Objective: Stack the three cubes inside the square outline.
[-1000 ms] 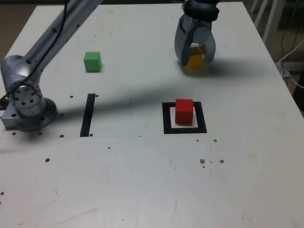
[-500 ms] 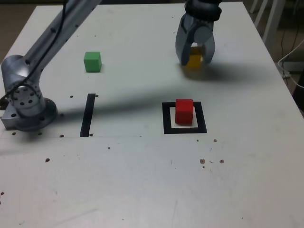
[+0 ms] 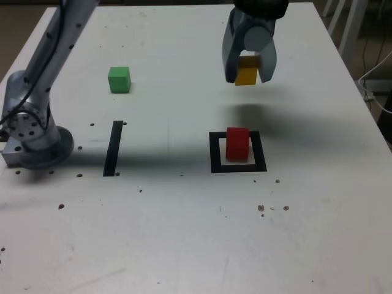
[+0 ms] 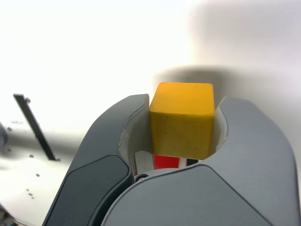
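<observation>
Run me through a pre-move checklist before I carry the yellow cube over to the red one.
1. Yellow cube gripped between both fingers of the gripper: ok.
2. Yellow cube off the table: ok, its shadow lies apart from it.
3. Red cube inside the square outline: ok, white shows around its base.
4. Top of the red cube free to take another: ok.
5. Yellow cube lined up above the red one: not ok.
6. Grip firm enough for the carry: cannot tell.
</observation>
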You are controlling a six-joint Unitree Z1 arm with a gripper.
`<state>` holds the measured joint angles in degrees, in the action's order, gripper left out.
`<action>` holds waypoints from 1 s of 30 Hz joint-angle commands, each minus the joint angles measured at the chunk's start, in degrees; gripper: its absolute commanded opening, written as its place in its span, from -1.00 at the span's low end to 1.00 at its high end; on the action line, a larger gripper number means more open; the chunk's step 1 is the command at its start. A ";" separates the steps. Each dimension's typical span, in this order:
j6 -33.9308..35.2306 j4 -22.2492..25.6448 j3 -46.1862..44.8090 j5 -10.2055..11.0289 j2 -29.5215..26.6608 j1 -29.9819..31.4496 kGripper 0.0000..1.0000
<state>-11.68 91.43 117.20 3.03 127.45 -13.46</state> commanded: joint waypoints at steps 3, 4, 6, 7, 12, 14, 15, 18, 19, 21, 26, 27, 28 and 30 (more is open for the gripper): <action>1.62 1.49 -2.92 -0.48 -3.35 3.17 -0.37; 2.05 1.44 -3.67 -0.66 -4.03 3.97 -0.37; 2.94 1.33 -5.15 -1.10 -5.30 5.60 -0.37; 3.39 1.26 -5.85 -1.34 -5.88 6.42 -0.37; 5.54 0.66 -9.25 -2.65 -8.27 10.30 -0.37; 6.21 0.36 -10.48 -3.18 -9.04 11.55 -0.37; 6.50 0.23 -11.03 -3.42 -9.39 12.11 -0.37; 7.25 -0.25 -12.35 -3.98 -10.26 13.44 -0.37; 7.44 -0.45 -12.70 -4.13 -10.47 13.76 -0.37; 7.79 -1.02 -13.44 -4.37 -10.78 14.26 -0.37; 8.09 -2.76 -14.52 -4.81 -10.67 14.72 -0.37; 8.12 -3.13 -14.62 -4.90 -10.53 14.78 -0.37; 8.14 -3.48 -14.68 -5.00 -10.37 14.84 -0.37; 8.16 -4.11 -14.75 -5.23 -9.96 14.91 -0.37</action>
<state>-3.63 87.48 102.61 -2.07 117.01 1.34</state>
